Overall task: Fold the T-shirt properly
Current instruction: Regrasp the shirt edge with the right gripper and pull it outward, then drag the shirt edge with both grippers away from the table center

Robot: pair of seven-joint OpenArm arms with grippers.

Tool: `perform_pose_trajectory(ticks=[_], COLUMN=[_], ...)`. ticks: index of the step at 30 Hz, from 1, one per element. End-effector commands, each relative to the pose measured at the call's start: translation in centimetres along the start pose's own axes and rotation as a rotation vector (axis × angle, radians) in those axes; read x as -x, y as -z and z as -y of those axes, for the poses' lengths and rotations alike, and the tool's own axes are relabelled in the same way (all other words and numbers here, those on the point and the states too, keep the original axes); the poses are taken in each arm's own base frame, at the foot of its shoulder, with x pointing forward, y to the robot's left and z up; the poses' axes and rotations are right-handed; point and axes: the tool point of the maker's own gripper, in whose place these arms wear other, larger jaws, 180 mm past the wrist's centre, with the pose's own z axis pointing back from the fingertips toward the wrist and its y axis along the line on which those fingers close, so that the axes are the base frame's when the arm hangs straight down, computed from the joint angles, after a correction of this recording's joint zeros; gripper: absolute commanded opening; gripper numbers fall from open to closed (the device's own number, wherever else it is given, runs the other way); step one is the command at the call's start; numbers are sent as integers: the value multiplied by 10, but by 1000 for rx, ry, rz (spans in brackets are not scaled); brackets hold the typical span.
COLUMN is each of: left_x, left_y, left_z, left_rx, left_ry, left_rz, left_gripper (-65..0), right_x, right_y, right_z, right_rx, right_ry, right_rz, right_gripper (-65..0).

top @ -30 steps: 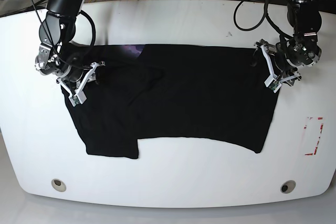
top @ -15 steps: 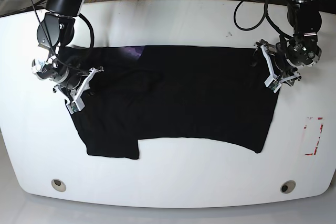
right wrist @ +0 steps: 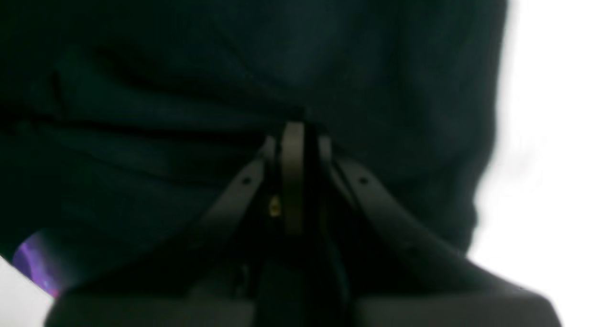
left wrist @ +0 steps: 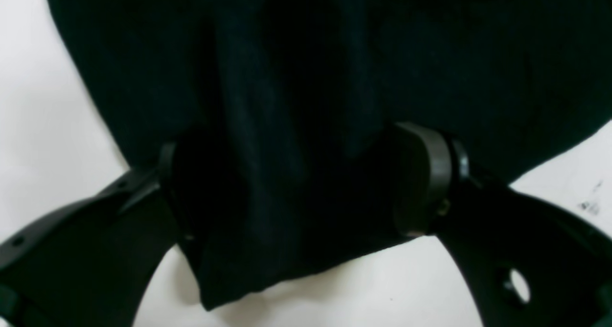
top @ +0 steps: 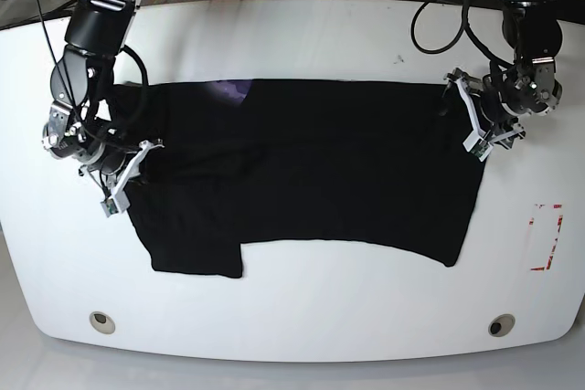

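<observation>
The black T-shirt (top: 320,171) lies spread across the white table (top: 302,43), with its purple graphic (top: 233,90) at the far edge. In the base view, my right gripper (top: 123,175) is at the shirt's left side. In its wrist view the right gripper (right wrist: 292,131) is shut, pinching a fold of the cloth (right wrist: 239,78), and wrinkles run into the tips. My left gripper (top: 477,125) sits at the shirt's right edge. Its jaws (left wrist: 296,183) stand wide open, one on each side of the shirt's hem (left wrist: 267,126). Both fingers hover above the cloth.
A red and white marking (top: 546,237) is on the table at the right. Two round holes (top: 102,321) (top: 500,325) sit near the front edge. Cables (top: 439,25) hang over the back of the table by the right-hand arm.
My right gripper has shut on the shirt's left side and moved left and a little toward the front, drawing the cloth with it. The left gripper has stayed in place.
</observation>
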Motion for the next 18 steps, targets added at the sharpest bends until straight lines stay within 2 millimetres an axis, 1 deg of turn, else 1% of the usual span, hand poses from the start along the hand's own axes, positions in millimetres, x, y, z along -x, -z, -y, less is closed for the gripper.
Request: perform_pose_trajectory(ticks=[1,3,4,7,8,9,11,13,15,17,18], left_x=[44,46,46,46,46,46,44,42,40,31,23], left_y=[-2,-2,-2,-2,-2,-2,-2,-3,-3,-4,-8], left_z=[-10,-10,-10,-10,-10,-10,-10,-12,-11,-15,-19], left_rx=[-53,-51,-51,-51,-51,-51,-52,-56,-56,-66,-79], left_ry=[47,46,45,45,45,45,45,45,44,43,38], left_rz=[-208,-210,-212,-212,-212,-212,-207,-200,-194,-170,-146], left_gripper=[-160,-160,-160,-160,-160,-160,-160,-158,-158,-158,-158], right_x=[-20,-31,-33,-26,-26,-25,-20,-19,-24,-20,-18], right_y=[-4,-7,-6,-1,-1,-2,-2,-5,-8,-14,-20], right_z=[11,19,23,29,33,38,42,46,46,47,49], right_rx=[10,22,25,20,22,29,33,40,46,59,72], right_ry=[6,4,11,44,51,54,64,68,55,46,43], right_rz=[71,100,106,88,86,80,64,65,79,81,88], right_gripper=[-650,-650,-650,-650,-644,-617,-493,-376,-258,-197,-181])
